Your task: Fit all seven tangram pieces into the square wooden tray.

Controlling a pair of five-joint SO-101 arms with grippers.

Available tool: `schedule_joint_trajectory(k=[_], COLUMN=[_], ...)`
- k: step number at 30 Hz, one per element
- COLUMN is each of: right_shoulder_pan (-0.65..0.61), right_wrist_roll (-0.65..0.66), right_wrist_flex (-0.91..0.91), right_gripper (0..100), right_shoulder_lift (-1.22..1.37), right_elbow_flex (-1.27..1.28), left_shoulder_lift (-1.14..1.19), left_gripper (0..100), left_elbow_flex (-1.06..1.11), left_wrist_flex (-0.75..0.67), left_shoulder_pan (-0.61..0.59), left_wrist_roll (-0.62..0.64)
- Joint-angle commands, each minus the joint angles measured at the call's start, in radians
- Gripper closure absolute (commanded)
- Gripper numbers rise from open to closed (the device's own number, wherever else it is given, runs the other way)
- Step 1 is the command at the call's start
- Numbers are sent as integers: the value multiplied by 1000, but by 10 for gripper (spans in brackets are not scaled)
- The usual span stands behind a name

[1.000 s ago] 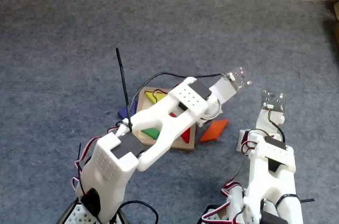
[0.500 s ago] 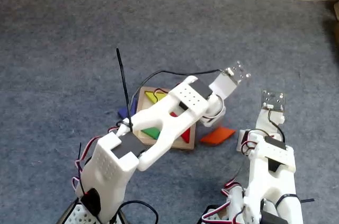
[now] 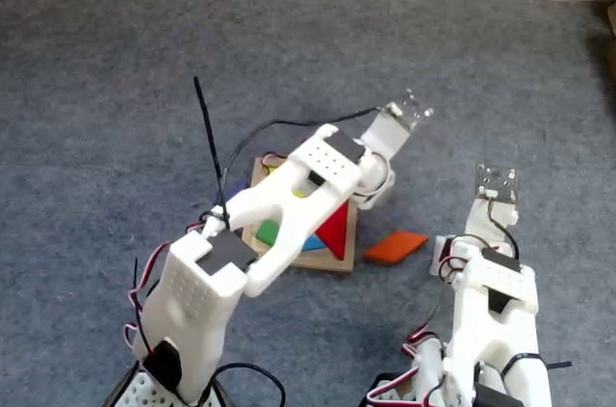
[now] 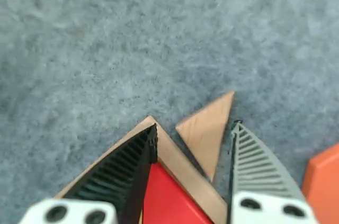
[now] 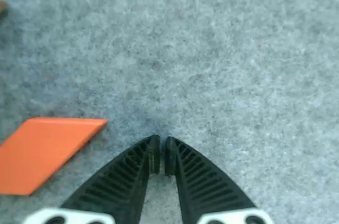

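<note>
Nearest to us, the right gripper (image 5: 161,143) hangs over the carpet (image 5: 238,49) with its jaws pressed together and nothing between them. The orange piece (image 5: 45,152) lies flat near it, outside the tray (image 3: 332,264). Farther on, the tray already holds the red piece (image 3: 332,232) and a few others, though the left arm covers much of it and we cannot tell which gaps are free. At the tray's far corner the left gripper (image 4: 194,126) is spread wide and holds nothing. The wooden triangle (image 4: 206,128) lies on the carpet between its jaws, just beside the rim. We judge the step in hand to be picking up this triangle. The dark jaw sits over the tray corner, so we should shift slightly away from the tray before lowering, or that jaw will land on the rim rather than beside the piece. The triangle is thin and flat, so we should press the tips into the soft carpet and close slowly across two edges. We should lift only once it is firmly pinched, then turn it to suit the open slot.
</note>
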Motion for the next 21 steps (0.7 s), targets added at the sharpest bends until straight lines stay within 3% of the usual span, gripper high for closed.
schedule_joint_trajectory(k=[1,14,21], right_shoulder_pan=[15,15,15], right_wrist_roll=[-3,-3,-3], right_wrist_flex=[-22,-22,-22], right_gripper=[950,950,950], right_shoulder_lift=[-7,-7,-7], right_elbow_flex=[-2,-2,-2], left_shoulder_lift=[-4,68,213], left_gripper=[776,779,804], left_elbow_flex=[-73,-133,-390], left_wrist_flex=[-12,-5,247], left_shoulder_pan=[18,53,53], left_wrist_roll=[5,-57,-58])
